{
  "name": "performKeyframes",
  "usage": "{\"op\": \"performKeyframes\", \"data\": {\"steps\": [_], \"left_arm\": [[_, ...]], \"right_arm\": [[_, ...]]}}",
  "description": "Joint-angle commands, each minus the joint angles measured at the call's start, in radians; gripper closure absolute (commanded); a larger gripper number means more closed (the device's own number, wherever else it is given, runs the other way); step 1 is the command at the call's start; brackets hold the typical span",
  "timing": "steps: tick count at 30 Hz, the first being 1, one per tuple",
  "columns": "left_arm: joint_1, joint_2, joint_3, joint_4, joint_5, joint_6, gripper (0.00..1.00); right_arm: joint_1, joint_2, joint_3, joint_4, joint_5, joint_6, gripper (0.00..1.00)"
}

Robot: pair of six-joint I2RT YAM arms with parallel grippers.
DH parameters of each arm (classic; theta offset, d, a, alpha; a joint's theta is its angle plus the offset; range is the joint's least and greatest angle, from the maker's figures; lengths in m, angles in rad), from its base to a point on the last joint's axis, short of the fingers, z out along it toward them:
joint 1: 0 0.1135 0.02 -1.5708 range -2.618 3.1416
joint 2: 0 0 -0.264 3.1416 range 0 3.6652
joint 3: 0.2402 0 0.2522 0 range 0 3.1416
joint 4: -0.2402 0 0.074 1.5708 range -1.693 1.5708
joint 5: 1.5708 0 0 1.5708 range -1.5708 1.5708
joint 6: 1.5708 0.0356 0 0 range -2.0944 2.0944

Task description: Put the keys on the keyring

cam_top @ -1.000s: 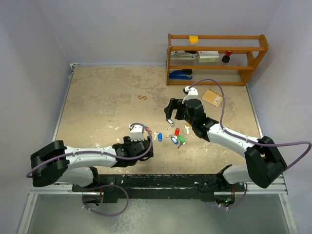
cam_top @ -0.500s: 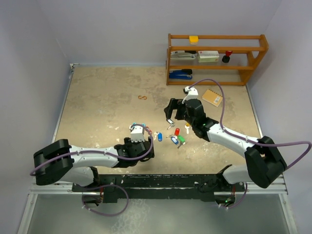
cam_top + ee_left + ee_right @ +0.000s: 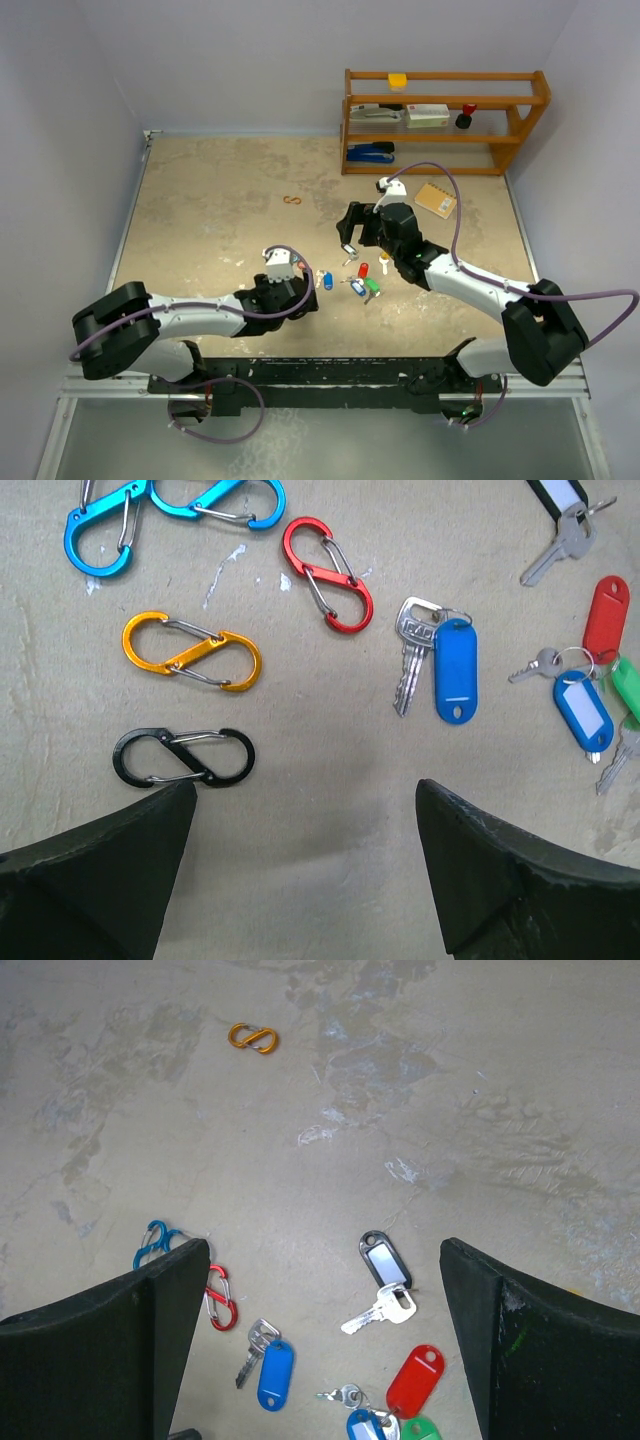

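Observation:
The keys lie in a loose group on the table. A blue-tagged key (image 3: 455, 670) lies apart from a cluster of red (image 3: 606, 615), blue-and-white (image 3: 583, 708) and green (image 3: 628, 685) tags round a small ring (image 3: 575, 660). A black-and-white tagged key (image 3: 385, 1258) lies beyond them. My left gripper (image 3: 305, 790) is open and empty above bare table, with the blue-tagged key just ahead to its right. My right gripper (image 3: 325, 1250) is open and empty, high above the black-and-white key. In the top view the keys (image 3: 363, 276) lie between both grippers.
Coloured S-clips lie left of the keys: blue (image 3: 170, 510), red (image 3: 325, 560), orange (image 3: 192, 652) and black (image 3: 183, 758). Another orange S-clip (image 3: 292, 201) lies farther back. A wooden shelf (image 3: 445, 120) with staplers stands at the back right, a small notebook (image 3: 435, 199) before it.
My left gripper has shifted only slightly, with the blue-tagged key still uncovered in the top view. The right arm has not moved.

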Motion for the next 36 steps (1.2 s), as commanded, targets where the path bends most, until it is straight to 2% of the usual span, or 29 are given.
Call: {"op": "performKeyframes", "data": {"steps": [1, 13, 21, 32, 36], "left_arm": [[0.037, 0.036, -0.018, 0.032, 0.051, 0.037, 0.11], [0.132, 0.098, -0.003, 0.106, 0.093, 0.127, 0.11], [0.167, 0.179, 0.052, 0.162, 0.124, 0.182, 0.11], [0.295, 0.263, 0.115, 0.232, 0.203, 0.263, 0.11], [0.312, 0.314, 0.167, 0.248, 0.22, 0.296, 0.11]], "right_arm": [[0.003, -0.019, 0.0, 0.013, 0.005, 0.007, 0.0], [0.003, -0.008, 0.005, 0.017, 0.002, 0.01, 0.0], [0.003, 0.0, 0.009, 0.018, 0.003, 0.009, 0.0], [0.003, 0.007, 0.012, 0.012, 0.008, 0.002, 0.0], [0.003, 0.01, 0.014, 0.007, 0.011, -0.002, 0.0]]}}
